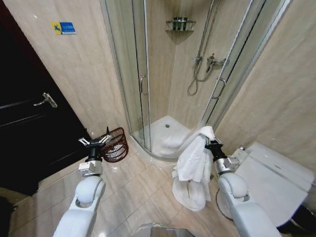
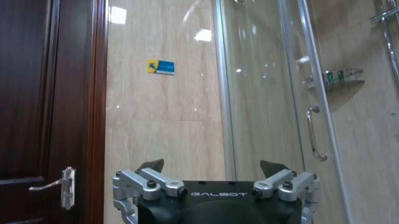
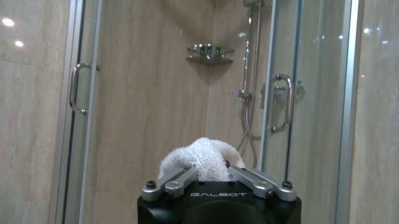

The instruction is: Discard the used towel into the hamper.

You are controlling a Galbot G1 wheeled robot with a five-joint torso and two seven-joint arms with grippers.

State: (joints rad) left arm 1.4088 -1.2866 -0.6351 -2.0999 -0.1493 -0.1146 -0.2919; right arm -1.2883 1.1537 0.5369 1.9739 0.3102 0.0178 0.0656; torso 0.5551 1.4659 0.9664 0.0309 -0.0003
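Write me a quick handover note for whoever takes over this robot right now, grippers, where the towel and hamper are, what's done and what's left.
Right gripper: shut on the white towel, held up in front of the shower; the towel hangs down from it toward the floor.
Left gripper: open, holding nothing, raised just above and beside the hamper.
Hamper: on the floor tiles by the shower enclosure, to the robot's left; something white visible inside it.
Done: towel is picked up and gripped.
Left: carry the towel across to the left, over the hamper, and release it in. Probably watch the long hanging end so that it does not drag or miss the rim.
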